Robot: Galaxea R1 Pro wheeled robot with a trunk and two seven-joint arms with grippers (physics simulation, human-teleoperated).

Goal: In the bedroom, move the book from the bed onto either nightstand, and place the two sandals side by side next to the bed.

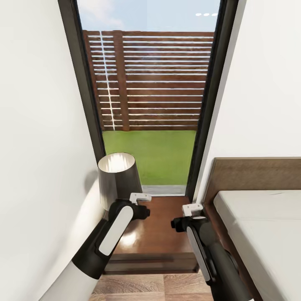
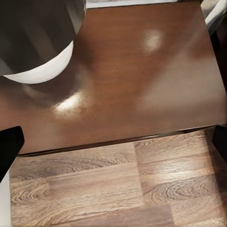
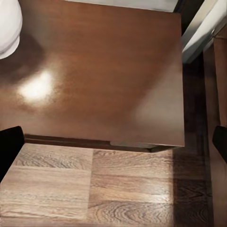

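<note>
The glossy reddish-brown nightstand (image 1: 156, 234) stands between the left wall and the bed (image 1: 267, 238), directly below both arms. Its bare top (image 2: 142, 80) lies under my left gripper (image 2: 115, 144), which is open, with a dark fingertip (image 2: 9, 149) at each side of that view. My right gripper (image 3: 115, 144) is open too, over the nightstand's front edge (image 3: 104, 142) and the plank floor. Neither holds anything. The bed's off-white mattress and brown headboard (image 1: 255, 173) sit at the right. The book and the sandals are out of view.
A lamp with a dark shade (image 1: 119, 175) and white base (image 2: 40, 71) stands on the nightstand's left rear part. White walls close in on both sides. Behind is a tall glass pane (image 1: 150, 104) showing grass and a wooden fence. Wood-plank floor (image 2: 104, 189) lies in front.
</note>
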